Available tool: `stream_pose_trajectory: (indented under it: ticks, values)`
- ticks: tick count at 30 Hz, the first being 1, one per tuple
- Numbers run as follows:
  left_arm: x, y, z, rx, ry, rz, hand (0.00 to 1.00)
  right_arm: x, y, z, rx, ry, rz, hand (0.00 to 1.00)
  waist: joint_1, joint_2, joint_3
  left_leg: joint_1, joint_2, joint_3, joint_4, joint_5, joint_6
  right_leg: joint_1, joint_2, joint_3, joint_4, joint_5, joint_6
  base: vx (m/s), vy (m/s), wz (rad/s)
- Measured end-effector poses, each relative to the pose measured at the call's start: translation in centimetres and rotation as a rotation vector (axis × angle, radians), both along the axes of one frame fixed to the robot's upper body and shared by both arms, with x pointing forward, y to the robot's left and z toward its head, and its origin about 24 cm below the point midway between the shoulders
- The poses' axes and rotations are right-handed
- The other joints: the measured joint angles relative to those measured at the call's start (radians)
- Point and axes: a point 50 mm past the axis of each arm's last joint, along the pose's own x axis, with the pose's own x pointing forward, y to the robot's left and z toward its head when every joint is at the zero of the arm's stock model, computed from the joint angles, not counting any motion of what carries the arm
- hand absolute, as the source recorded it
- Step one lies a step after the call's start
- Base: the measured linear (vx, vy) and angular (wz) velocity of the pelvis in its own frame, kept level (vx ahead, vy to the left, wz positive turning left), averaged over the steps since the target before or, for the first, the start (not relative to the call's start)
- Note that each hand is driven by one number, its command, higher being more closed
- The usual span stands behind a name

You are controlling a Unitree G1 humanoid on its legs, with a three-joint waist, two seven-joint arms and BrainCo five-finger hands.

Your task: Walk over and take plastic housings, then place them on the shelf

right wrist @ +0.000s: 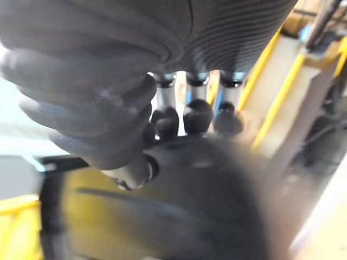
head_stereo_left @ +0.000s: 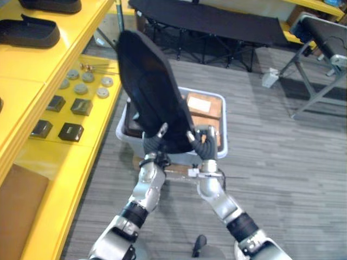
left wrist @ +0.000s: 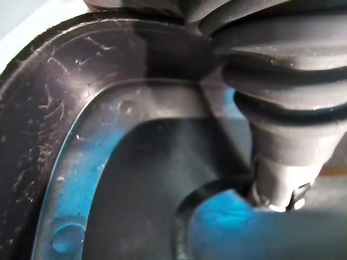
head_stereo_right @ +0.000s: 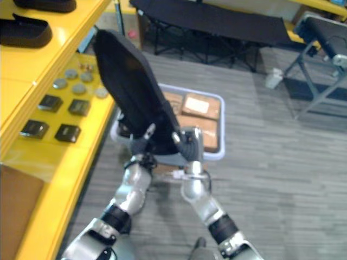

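I hold a large black plastic housing [head_stereo_left: 149, 86] upright between both hands, its top leaning toward the yellow shelf [head_stereo_left: 81, 157]. My left hand [head_stereo_left: 153, 145] grips its lower left edge and my right hand [head_stereo_left: 205, 142] grips its lower right edge. In the left wrist view the housing's glossy inner face [left wrist: 108, 162] lies right against the left hand [left wrist: 282, 70]. In the right wrist view the dark fingertips [right wrist: 198, 115] press on the housing's rim [right wrist: 190, 206] with the thumb curled on the near side. Two more black housings [head_stereo_left: 27, 32] lie on the upper shelf board.
A pale plastic bin [head_stereo_left: 224, 130] with brown boxes [head_stereo_left: 203, 105] stands on a cardboard box just behind the held housing. The lower shelf board carries small black boxes [head_stereo_left: 70, 131] and grey discs [head_stereo_left: 81, 88]. A black folding cot [head_stereo_left: 206, 21] and a metal stand [head_stereo_left: 320, 70] lie beyond.
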Motion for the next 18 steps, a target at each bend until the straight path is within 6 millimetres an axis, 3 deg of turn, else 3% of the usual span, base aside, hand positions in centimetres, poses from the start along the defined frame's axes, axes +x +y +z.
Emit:
stream_pose_trajectory:
  ticks: [4, 5, 9, 11, 13, 16, 18]
  values:
    - [-1.1, 0.9, -0.4, 0.146, -0.003, 0.076, 1.00, -0.3, 0.0, 0.2, 0.036, -0.010, 0.021, 0.00, -0.008, 0.012, -0.030, 0.002, -0.002, 0.000, 0.000, 0.000, 0.000, 0.013, 0.003, -0.003, -0.027, 0.015, 0.001, 0.01, -0.006, -0.01]
    - [-2.1, 1.8, -0.7, 0.216, -0.002, 0.166, 1.00, -0.7, 0.2, 2.0, 0.169, -0.077, 0.090, 0.00, -0.009, 0.029, -0.046, 0.009, -0.003, 0.001, -0.001, 0.000, 0.000, 0.018, 0.002, -0.005, -0.027, 0.015, 0.001, 0.04, -0.020, -0.02]
    - [-3.6, 2.7, -0.7, 0.267, -0.015, 0.275, 1.00, -1.7, 0.3, 5.5, 0.366, -0.192, 0.255, 0.00, -0.009, 0.063, -0.072, 0.027, -0.003, 0.000, -0.001, 0.000, 0.000, 0.036, 0.003, -0.013, -0.028, 0.013, -0.001, -0.01, -0.021, 0.03]
    - [-4.0, 4.1, -0.6, 0.290, -0.019, 0.378, 1.00, -1.9, -1.4, 7.0, 0.466, -0.259, 0.249, 0.00, -0.012, 0.074, -0.079, 0.037, -0.003, 0.000, -0.006, -0.002, -0.002, 0.048, 0.003, -0.014, -0.028, 0.012, -0.003, -0.07, -0.009, 0.00]
    - [-4.8, 6.4, -0.6, 0.362, -0.013, 0.522, 1.00, -2.1, -4.8, 8.5, 0.603, -0.341, 0.206, 0.00, -0.016, 0.078, -0.094, 0.044, -0.001, 0.004, -0.007, -0.013, -0.004, 0.049, 0.003, -0.012, -0.028, 0.004, -0.012, -0.09, -0.004, -0.05]
    - [-5.8, 8.7, -0.5, 0.442, 0.000, 0.690, 1.00, -2.8, -8.1, 9.0, 0.751, -0.394, 0.221, 0.00, -0.018, 0.075, -0.099, 0.053, 0.001, 0.018, -0.008, -0.015, -0.002, 0.046, 0.003, 0.002, -0.035, 0.002, -0.011, -0.08, 0.004, -0.11]
    - [-6.3, 9.7, -0.6, 0.462, 0.014, 0.766, 1.00, -3.5, -9.2, 8.7, 0.826, -0.397, 0.270, 0.00, -0.018, 0.073, -0.109, 0.052, 0.001, 0.029, -0.008, -0.015, -0.002, 0.041, 0.003, 0.009, -0.041, 0.005, -0.015, -0.01, 0.007, -0.15]
